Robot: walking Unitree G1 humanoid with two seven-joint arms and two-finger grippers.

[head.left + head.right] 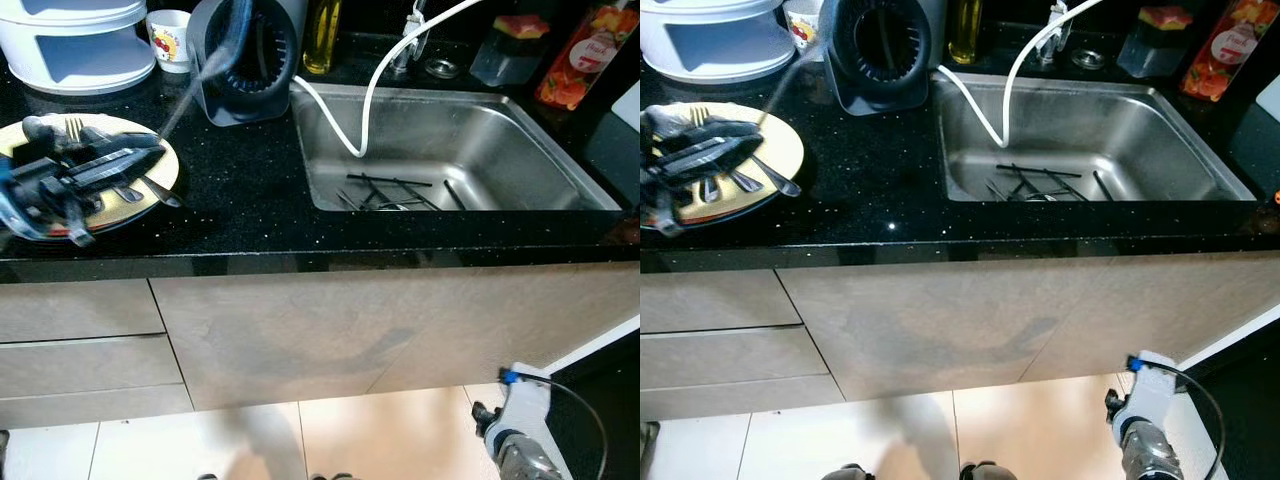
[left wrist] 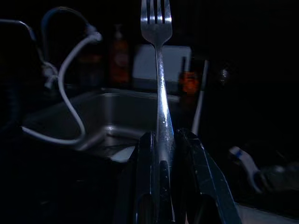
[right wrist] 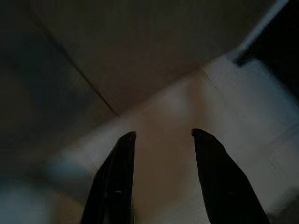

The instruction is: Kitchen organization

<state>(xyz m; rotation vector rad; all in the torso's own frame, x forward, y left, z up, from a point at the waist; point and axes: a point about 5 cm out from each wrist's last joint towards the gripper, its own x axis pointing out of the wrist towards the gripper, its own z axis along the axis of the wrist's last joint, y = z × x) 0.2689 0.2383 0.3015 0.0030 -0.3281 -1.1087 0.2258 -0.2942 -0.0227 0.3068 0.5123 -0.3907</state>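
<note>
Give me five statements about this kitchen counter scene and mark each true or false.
1. The left tool is shut on a silver metal fork. True.
2. The right tool grips a spoon. False: it is open, holding nothing, pointing at the floor.
3. The round yellow plate lies inside the steel sink. False: it sits on the black countertop.
4. A white hose hangs into the sink. True.
5. The sink holds dark chopsticks. True.

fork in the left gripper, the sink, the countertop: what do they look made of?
Fork, held in the left gripper: polished metal, probably stainless steel; bright highlights run down its handle.
Sink: brushed stainless steel by its look; grey satin sheen, soft reflections.
Countertop: glossy black stone or composite, likely granite; pale flecks and mirror-like glare.
</note>
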